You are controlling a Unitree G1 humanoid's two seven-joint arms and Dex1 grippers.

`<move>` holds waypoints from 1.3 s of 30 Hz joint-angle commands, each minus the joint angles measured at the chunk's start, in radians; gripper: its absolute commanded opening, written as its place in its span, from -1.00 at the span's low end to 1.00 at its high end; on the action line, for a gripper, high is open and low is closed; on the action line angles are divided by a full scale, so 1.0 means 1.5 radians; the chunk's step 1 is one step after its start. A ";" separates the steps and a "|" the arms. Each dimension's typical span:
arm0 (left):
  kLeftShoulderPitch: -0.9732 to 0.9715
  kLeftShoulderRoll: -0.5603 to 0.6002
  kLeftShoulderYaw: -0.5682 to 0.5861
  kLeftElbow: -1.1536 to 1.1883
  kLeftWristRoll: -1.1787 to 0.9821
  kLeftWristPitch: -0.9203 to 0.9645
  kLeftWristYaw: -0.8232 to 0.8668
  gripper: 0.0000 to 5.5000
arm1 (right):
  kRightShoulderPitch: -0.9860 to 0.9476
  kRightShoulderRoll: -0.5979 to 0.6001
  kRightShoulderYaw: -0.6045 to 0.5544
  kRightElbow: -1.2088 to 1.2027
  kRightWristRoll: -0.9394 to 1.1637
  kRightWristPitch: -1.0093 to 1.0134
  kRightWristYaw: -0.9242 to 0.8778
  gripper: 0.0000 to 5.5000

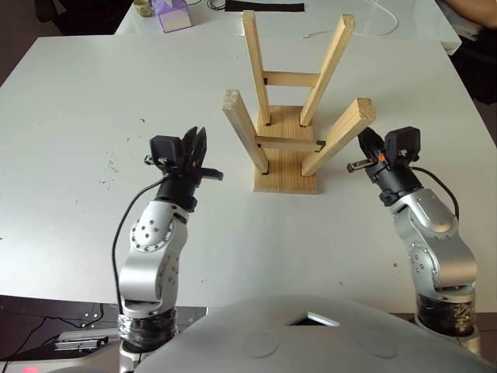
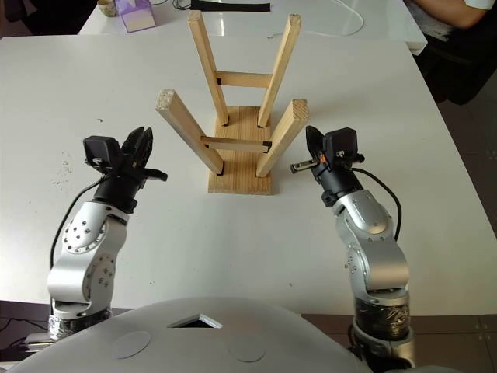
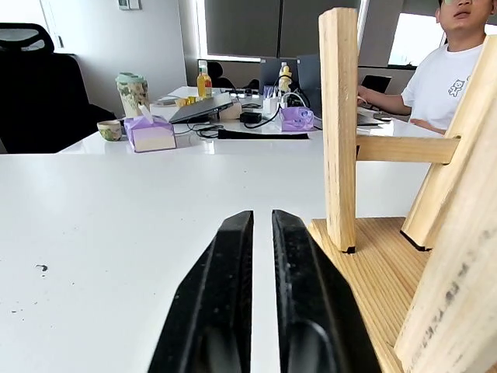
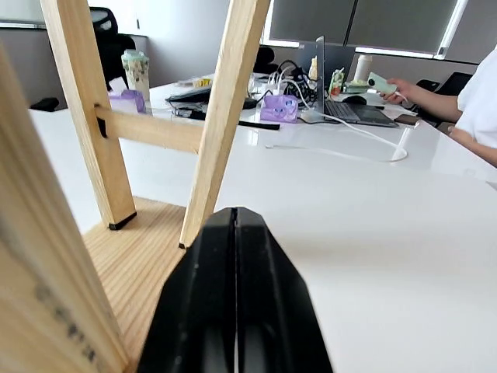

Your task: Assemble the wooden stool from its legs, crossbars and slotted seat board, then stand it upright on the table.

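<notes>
The wooden stool stands upside down in the middle of the table. Its slotted seat board [image 1: 286,177] lies flat, and all the legs point up and lean outward. One crossbar [image 1: 291,78] joins the far legs, another crossbar [image 1: 287,143] joins the near legs. My left gripper [image 1: 199,148] hovers left of the near left leg [image 1: 244,132], its fingers [image 3: 233,256] nearly together and holding nothing. My right gripper [image 1: 366,144] sits just right of the near right leg [image 1: 340,136], shut and empty, with its fingers [image 4: 221,256] pressed together.
A purple tissue box [image 1: 171,14], a black strip [image 1: 264,7] and a white cable [image 1: 373,15] lie on the adjoining table behind. White tabletop [image 1: 85,101] stretches wide to the left of the stool, with a narrower band on the right before the table edge [image 1: 477,116].
</notes>
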 commanded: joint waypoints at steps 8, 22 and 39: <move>-0.047 0.026 -0.059 -0.020 -0.044 0.047 -0.064 -1.00 | -0.020 -0.007 0.075 -0.039 0.015 0.043 0.041 -1.00; -0.010 0.023 -0.007 -0.086 -0.081 0.099 -0.040 -1.00 | 0.002 -0.032 -0.005 -0.051 0.043 0.047 0.057 -1.00; -0.542 0.160 0.275 0.021 -0.775 0.328 0.181 -1.00 | -0.489 -0.165 -0.146 0.090 0.515 0.211 0.165 -1.00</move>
